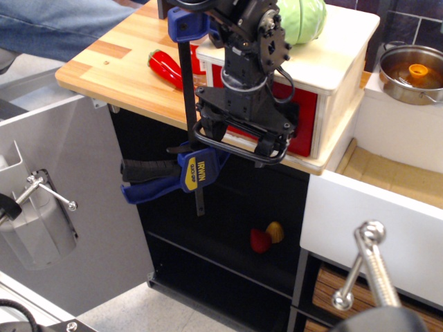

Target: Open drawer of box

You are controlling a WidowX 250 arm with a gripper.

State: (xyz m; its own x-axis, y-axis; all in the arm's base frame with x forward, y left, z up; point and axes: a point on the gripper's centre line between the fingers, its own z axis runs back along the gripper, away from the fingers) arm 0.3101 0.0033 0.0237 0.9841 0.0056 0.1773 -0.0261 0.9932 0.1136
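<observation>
We see the end effector open at the drawer's loop handle, at the box front on the counter. A skewed pull may slip off or drag the box.

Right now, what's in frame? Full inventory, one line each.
box: 1, pale plywood with cream top, on the wooden counter, right of centre
drawer: 1, red front, in the box, mostly hidden by the arm
loop handle: 1, black, at the drawer front, at the end effector
cabbage: 1, green, on the box top
pepper: 1, red, on the counter left of the box
bar clamp: 1, blue and black, clamped on the counter edge
pot: 1, steel, orange piece inside, far right
toy fruit: 2, red and yellow, on the dark shelf below
counter: 1, light wood, upper left
end effector: 1, black, at the loop handle; grip unclear
</observation>
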